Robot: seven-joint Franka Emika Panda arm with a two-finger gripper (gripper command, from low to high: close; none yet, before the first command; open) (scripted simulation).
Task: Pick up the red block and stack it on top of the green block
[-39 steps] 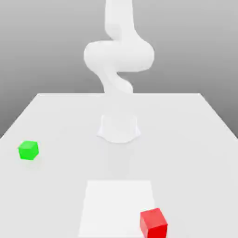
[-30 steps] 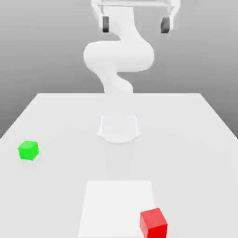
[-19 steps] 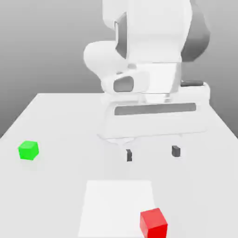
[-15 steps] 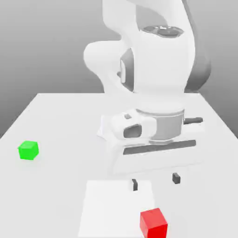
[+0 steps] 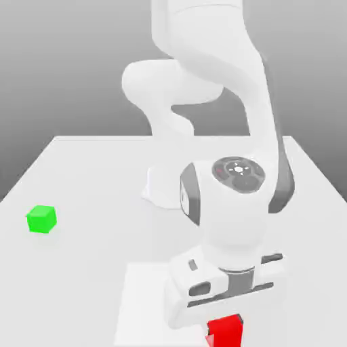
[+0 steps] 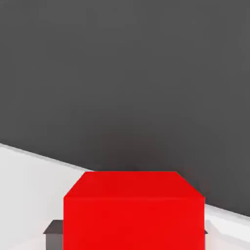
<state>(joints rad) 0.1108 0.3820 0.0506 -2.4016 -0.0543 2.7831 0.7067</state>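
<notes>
Likely light and rigid, the red block (image 5: 226, 331) at lower right sits between the gripper's (image 6: 133, 228) spread, unclenched fingers (image 6: 52, 228), best pinched on opposite flat sides.

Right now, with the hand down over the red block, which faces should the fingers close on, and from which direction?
Grip the red block on its two opposite vertical side faces, coming straight down from above. It is a plain cube sitting flat on the table, so those faces are parallel. In the hand view a dark fingertip shows beside each side face, so the gripper looks already lined up.
</notes>
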